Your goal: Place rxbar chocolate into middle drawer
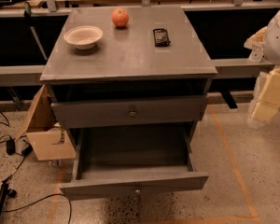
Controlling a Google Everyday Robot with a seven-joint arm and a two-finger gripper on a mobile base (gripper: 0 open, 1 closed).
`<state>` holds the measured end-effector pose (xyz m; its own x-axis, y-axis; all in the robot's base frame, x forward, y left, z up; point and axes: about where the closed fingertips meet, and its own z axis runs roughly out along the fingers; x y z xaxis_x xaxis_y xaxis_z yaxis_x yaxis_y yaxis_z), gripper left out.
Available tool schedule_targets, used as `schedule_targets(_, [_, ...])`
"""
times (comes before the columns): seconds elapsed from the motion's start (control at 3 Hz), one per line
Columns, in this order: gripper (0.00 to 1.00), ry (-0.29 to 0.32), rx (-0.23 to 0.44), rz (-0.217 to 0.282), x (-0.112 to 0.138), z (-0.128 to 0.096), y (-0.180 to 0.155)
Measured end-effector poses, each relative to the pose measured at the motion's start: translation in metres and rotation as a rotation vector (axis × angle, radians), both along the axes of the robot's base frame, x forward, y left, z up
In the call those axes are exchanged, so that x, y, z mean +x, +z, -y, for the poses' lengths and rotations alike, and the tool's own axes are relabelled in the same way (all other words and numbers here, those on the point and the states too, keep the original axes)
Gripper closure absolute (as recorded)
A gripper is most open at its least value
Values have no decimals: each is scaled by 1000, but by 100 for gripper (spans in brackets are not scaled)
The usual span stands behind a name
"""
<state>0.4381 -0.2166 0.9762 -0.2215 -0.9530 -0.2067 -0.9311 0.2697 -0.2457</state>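
The rxbar chocolate [161,36], a small flat black bar, lies on the grey cabinet top [130,55], right of the middle. The middle drawer [133,160] is pulled open, with its knobbed front [137,189] toward me, and its inside looks empty. The similar grey knobbed front [132,112] above it is closed. My gripper [267,97] hangs at the far right edge of the view, beside the cabinet's right side. It is apart from the bar and higher than the cabinet top, and nothing shows in it.
A white bowl [83,36] sits at the top's left and an orange round fruit [120,17] at the back middle. A cardboard box [44,129] and cables [9,148] lie on the floor to the left. Rails run behind the cabinet.
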Motion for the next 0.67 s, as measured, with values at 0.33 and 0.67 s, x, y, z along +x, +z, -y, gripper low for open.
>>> schedule_targets(0.33, [0,1,5,9,0,0,2])
schedule_targets(0.67, [0,-40,122,61,23,-3,5])
